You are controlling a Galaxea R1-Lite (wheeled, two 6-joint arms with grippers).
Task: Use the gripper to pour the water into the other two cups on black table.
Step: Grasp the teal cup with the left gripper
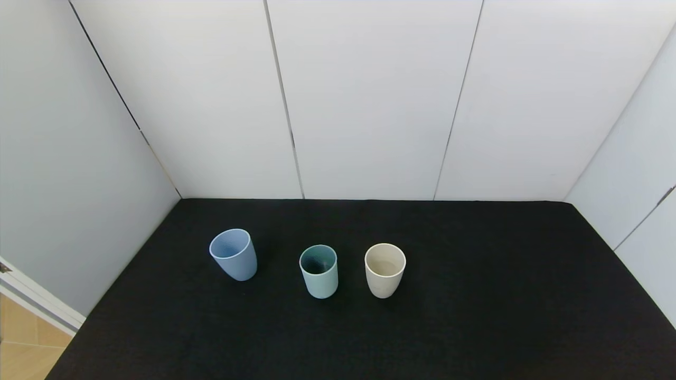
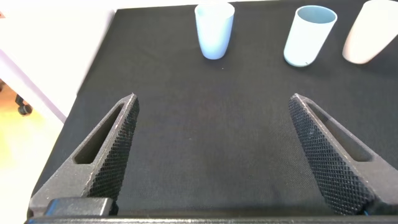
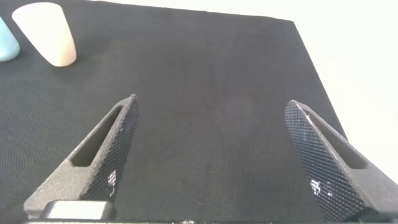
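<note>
- Head view: a wide black bench [image 1: 475, 295] with a felt-like surface fills the lower half, closed in by pale grey wall panels [image 1: 369, 95] at the back and both sides.
- Three handleless cups stand upright in a row near the middle of the bench, apart from one another.
- The periwinkle-blue cup [image 1: 234, 254] is on the robot's left and sits a little farther back than the other two.
- The teal-green cup [image 1: 319, 271] is in the centre; its inside looks dark.
- The cream-white cup [image 1: 384, 270] is just to the right of the teal one; its pale interior is visible.
- Neither arm shows in this view, and a strip of light wooden floor [image 1: 26, 343] shows at the lower left corner.
- Left wrist view: the left end effector [image 2: 214, 155] hovers over bare bench, its two black textured fingers [image 2: 112, 149] spread wide with nothing between them.
- Beyond it stand the blue cup [image 2: 214, 30], the teal cup [image 2: 309, 35] and part of the cream cup [image 2: 372, 31], all well apart from the fingers.
- Right wrist view: the right end effector [image 3: 211, 155] also hangs over bare bench, fingers [image 3: 109, 152] wide apart and holding nothing.
- The cream cup [image 3: 46, 32] stands far off, with a sliver of the teal cup [image 3: 6, 43] beside it at the frame edge.
</note>
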